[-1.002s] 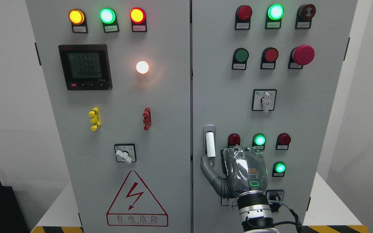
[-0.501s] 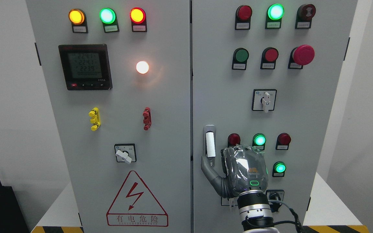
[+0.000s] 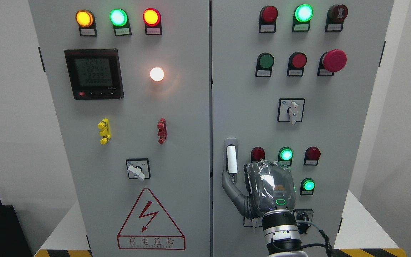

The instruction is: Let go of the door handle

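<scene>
**Reader:** Cabinet first, please. What did it look like, from the left side across?

**Describer:** Grey electrical cabinet (image 3: 191,107) with two doors filled the head view. On the left door, three lit lamps (image 3: 118,17) ran along the top: amber, green, red. Below them sat a black digital meter (image 3: 94,74), and to its right a single white lamp (image 3: 157,74) glowed. Further down were a yellow clip (image 3: 103,131) and a red clip (image 3: 161,130), then a small rotary switch (image 3: 138,169), and at the bottom a red triangular warning sign (image 3: 151,221) with a lightning bolt.

**Reader:** And the right door?

**Describer:** Near its left edge, about halfway down, stood the door handle (image 3: 231,158), an upright grey plate with a white grip. To the right of it the door carried rows of red and green indicator lamps and push buttons, a large red mushroom button (image 3: 334,60), and a selector switch (image 3: 291,110).

**Reader:** Where was the robot's hand?

**Describer:** Only one hand showed. The right hand (image 3: 262,189), wrapped in clear plastic, rose from the bottom edge just right of the handle, its back facing the camera. Its thumb (image 3: 228,182) stretched up and to the left, the tip reaching the lower end of the handle. The other fingers were hidden behind the palm, so it could not be told whether they were curled or spread, nor whether the handle was gripped.

**Reader:** Anything beside the cabinet?

**Describer:** White walls on both sides, and a dark object at the lower left corner.
</scene>
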Motion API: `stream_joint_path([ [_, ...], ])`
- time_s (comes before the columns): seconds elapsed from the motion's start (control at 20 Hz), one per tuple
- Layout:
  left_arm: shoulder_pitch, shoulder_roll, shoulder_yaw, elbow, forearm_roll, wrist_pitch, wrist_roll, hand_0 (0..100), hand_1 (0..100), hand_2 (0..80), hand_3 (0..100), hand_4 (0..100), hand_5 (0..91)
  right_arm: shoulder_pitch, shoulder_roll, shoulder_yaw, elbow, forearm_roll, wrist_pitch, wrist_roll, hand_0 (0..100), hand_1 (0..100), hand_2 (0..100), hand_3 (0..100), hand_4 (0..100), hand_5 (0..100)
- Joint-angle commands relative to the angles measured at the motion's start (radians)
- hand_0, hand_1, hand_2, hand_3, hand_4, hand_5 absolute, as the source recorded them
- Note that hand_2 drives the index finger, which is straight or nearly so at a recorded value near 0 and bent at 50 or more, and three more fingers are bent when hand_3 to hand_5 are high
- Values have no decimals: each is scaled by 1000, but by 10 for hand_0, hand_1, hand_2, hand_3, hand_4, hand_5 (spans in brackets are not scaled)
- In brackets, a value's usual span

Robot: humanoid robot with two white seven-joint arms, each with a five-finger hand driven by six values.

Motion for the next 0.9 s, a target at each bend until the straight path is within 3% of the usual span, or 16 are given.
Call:
stream_joint_path([
  [0.0, 0, 0, 11, 17, 0, 1, 1, 120, 389, 0, 0, 0, 0, 1, 0, -2, -3, 1, 1, -2, 401, 62, 970, 1000, 1000, 966],
  [0.85, 0, 0, 11, 17, 0, 1, 1, 120, 389, 0, 0, 0, 0, 7, 4, -2, -14, 5, 1, -7, 429, 84, 971, 1000, 1000, 967],
])
